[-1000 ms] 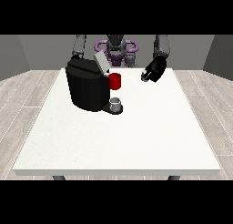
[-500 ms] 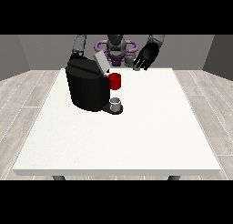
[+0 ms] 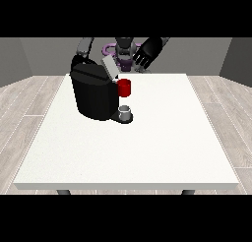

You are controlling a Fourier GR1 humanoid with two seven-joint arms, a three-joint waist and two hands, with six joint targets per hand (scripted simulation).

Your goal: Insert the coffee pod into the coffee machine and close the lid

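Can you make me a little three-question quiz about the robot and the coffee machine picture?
1. True or false: the lid of the coffee machine is shut flat.
2. What colour is the part sticking out of the machine's front? A) red B) green C) yellow
3. Fill in: the small grey cup stands ___ that coloured part.

Key
1. False. The lid is tilted up, open.
2. A, red.
3. Below. The cup sits on the machine's base, on the white table. The robot hand at the view's right is raised above the table's far edge, holding the coffee pod.
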